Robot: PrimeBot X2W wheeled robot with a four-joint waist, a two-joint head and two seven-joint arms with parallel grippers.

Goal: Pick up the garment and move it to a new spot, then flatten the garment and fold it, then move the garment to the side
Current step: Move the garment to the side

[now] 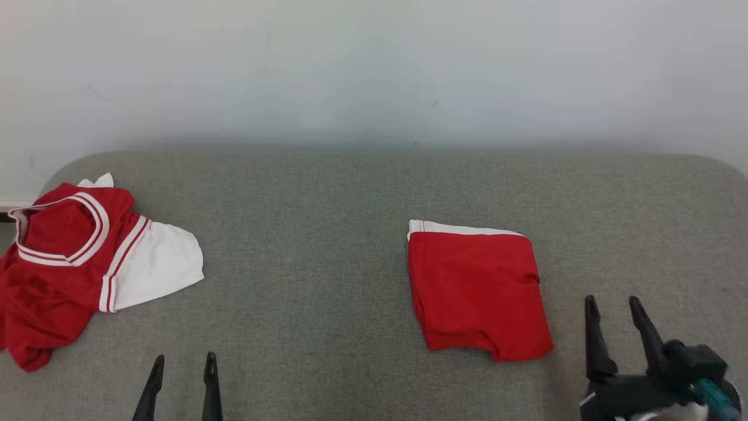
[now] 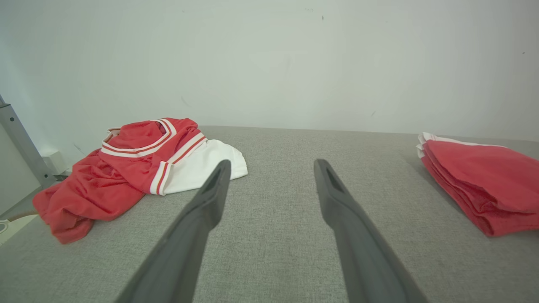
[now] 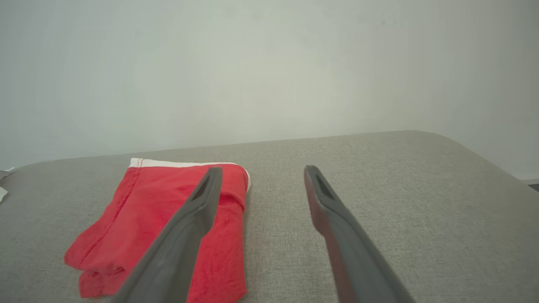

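A crumpled red garment (image 1: 64, 263) with white sleeves and striped trim lies at the left end of the grey padded table (image 1: 304, 234); the left wrist view has the garment (image 2: 126, 168) at its left. A folded red garment (image 1: 476, 289) with a white band lies right of centre, and both wrist views show it (image 2: 484, 181) (image 3: 168, 219). My left gripper (image 1: 184, 359) stands open near the front edge, right of the crumpled garment, with nothing between its fingers (image 2: 210, 198). My right gripper (image 1: 613, 304) is open and empty just right of the folded one, its fingers (image 3: 328, 202) beside it.
A pale wall (image 1: 374, 70) rises right behind the table. A grey metal post (image 2: 21, 143) stands beyond the table's left end. Bare grey cloth spans the stretch between the two garments and to the right of the folded one.
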